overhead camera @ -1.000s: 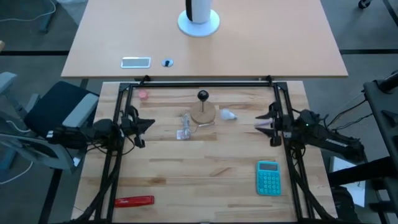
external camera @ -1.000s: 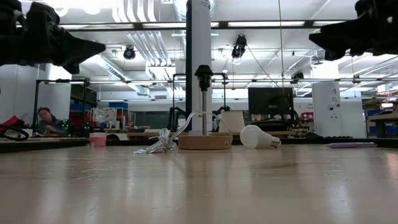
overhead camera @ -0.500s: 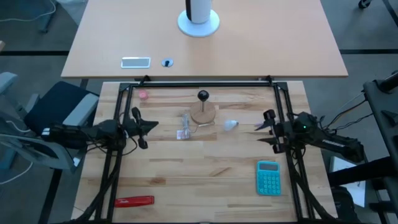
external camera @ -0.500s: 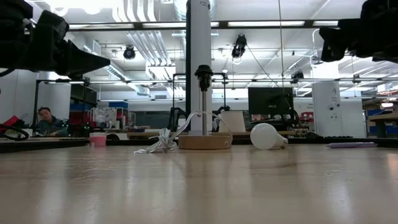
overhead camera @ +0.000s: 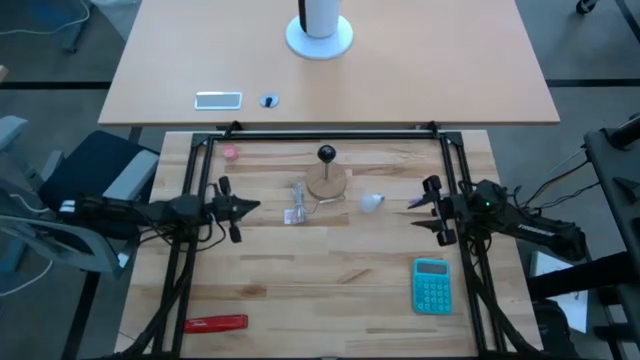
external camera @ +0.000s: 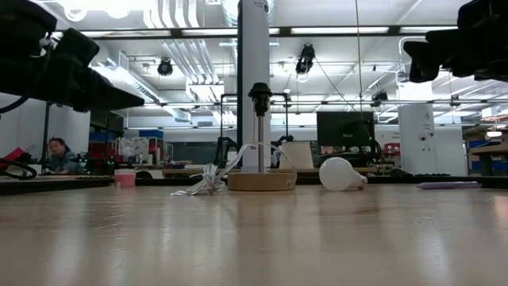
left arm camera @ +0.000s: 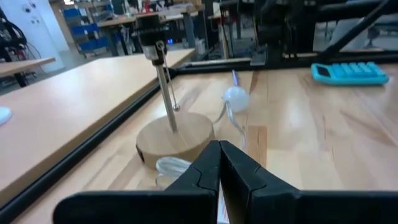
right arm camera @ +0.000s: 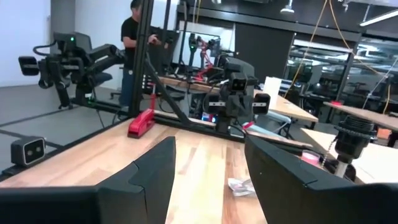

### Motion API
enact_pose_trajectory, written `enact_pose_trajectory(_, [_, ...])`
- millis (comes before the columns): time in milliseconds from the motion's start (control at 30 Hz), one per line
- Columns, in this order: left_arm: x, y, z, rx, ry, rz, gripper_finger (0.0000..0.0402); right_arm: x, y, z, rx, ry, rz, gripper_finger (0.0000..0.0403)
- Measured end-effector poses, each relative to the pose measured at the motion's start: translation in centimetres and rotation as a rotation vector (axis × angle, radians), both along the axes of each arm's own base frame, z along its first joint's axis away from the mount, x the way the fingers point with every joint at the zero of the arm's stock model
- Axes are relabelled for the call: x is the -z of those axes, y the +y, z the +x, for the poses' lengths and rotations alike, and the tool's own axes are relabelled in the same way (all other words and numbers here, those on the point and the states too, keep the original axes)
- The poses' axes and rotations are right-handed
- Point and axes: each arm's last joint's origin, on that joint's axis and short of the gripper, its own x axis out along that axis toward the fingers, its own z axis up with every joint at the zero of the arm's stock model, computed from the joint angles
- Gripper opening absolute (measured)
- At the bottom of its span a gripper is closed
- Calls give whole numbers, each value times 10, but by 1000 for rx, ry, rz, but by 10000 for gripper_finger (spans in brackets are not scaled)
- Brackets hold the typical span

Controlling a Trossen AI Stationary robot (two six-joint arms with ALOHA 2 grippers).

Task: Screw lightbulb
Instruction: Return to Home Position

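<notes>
High view first: the lightbulb [overhead camera: 372, 202] is lying loose on the table [overhead camera: 330, 270], just right of the wooden stand [overhead camera: 326, 183] and a touch nearer, not touching it. The socket [overhead camera: 326, 153] on top of the stand's post is bare, so nothing is screwed in. My left gripper [overhead camera: 252, 206] sits out by the left rail and my right gripper [overhead camera: 418, 210] by the right rail, both well apart from the bulb. That reads to me like parking out of the way, not lining up a grab.

Low view: both arms hang high at the top corners, clear of the tabletop. The bulb rests on its side right of the stand, and the bundled cord [external camera: 205, 184] lies left of it.

Left wrist view: my fingers [left arm camera: 202, 171] are pressed together with nothing between them, pointing at the stand. The bulb sits beyond it, and the blue calculator [left arm camera: 351, 71] is further off. Closed and empty makes sense if I'm done on this side.

Right wrist view: my fingers [right arm camera: 149, 174] are spread wide with nothing in between, which fits having let the bulb go. I can't see the bulb from here. A person [right arm camera: 134, 37] stands in the room behind the table.
</notes>
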Motion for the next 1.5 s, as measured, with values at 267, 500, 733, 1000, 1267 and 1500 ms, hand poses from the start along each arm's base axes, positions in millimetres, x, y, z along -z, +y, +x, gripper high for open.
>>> enact_pose_trajectory(267, [7, 0, 4, 0, 73, 4, 0, 0, 0, 0, -8, 15, 63, 194])
enact_pose_trajectory(500, [12, 0, 6, 0, 123, 7, 0, 0, 0, 0, -8, 15, 64, 195])
enact_pose_trajectory(733, [17, 0, 8, 0, 165, 9, 0, 0, 0, 0, -8, 15, 65, 199])
enact_pose_trajectory(1000, [21, -1, 10, 0, 203, 12, 0, 0, 0, 0, -8, 15, 65, 200])
enact_pose_trajectory(1267, [24, -1, 11, 0, 233, 13, 0, 0, 0, 0, -8, 15, 64, 208])
enact_pose_trajectory(1500, [26, -1, 11, 0, 256, 14, 0, 0, 0, 0, -8, 15, 65, 213])
